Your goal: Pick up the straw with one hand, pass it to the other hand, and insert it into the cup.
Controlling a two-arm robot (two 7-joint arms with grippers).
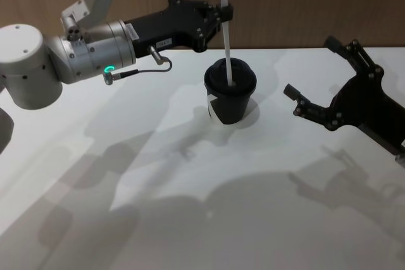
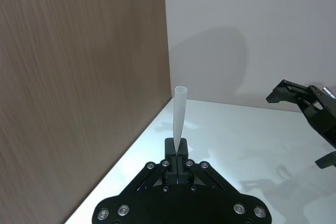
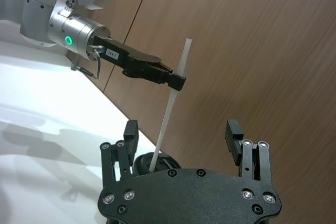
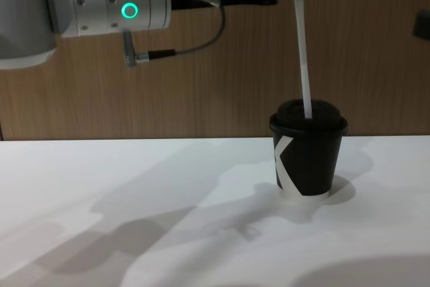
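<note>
**Straw seated in cup, held by left gripper**

The cup [image 1: 229,98] stands upright on the white tabletop [image 1: 190,207], near its back edge. The straw [image 1: 225,26] runs almost vertically, its lower end through the domed lid and its upper part clamped between the jaws of the left gripper [image 1: 223,14], which reaches in from 10 o'clock above the cup. The right gripper [image 1: 316,77] rests at 3 o'clock of the cup, clear of it, its jaws spread wide and grasping nothing.
</note>
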